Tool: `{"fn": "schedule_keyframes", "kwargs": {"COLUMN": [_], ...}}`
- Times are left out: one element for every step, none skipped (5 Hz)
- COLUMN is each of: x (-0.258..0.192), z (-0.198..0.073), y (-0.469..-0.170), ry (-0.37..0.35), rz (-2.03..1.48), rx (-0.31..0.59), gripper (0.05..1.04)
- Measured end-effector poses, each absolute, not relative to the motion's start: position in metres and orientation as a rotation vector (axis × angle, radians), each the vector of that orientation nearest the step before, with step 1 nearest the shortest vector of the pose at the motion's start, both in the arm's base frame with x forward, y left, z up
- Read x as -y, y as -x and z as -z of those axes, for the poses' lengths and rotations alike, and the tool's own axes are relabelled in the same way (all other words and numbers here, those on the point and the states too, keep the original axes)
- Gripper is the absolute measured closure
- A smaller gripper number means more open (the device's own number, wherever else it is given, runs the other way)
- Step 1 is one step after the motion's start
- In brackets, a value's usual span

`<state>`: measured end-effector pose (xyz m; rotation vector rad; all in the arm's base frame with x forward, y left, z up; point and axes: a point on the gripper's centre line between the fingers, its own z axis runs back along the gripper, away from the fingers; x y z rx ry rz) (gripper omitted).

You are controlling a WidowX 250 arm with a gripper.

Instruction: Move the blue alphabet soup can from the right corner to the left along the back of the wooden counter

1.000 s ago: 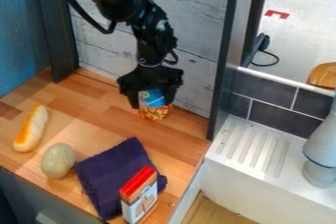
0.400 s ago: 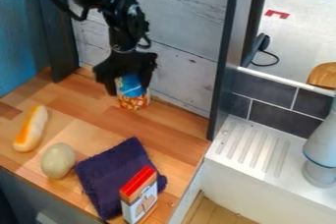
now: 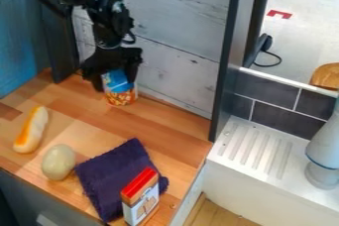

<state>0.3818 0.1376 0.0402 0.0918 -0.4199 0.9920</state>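
Box [image 3: 140,201] on cloth [image 3: 116,175], right of the egg-shaped object [image 3: 58,162].

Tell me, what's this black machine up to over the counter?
A black robot arm has a blue-and-orange can in its end effector, near the whitewashed plank wall. On the wooden counter, a toy bread roll and a roundish, pale greenish thing lie to the left of a dark purple cloth. A red-topped box stands at the cloth's near edge.

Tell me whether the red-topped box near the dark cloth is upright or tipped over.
Upright: the box stands on end, its red top uppermost and its printed front running down below it.
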Motion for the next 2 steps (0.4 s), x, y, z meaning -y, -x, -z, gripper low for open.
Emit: {"fn": "schedule_keyframes", "kwargs": {"x": [-0.144,-0.157], "z": [-0.038,-0.036], "y": [-0.383,-0.378], "ry": [-0.113,-0.133], "rz": [-0.992,-1.009], "rx": [0.42,0.418], "gripper": [0.083,0.083]}}
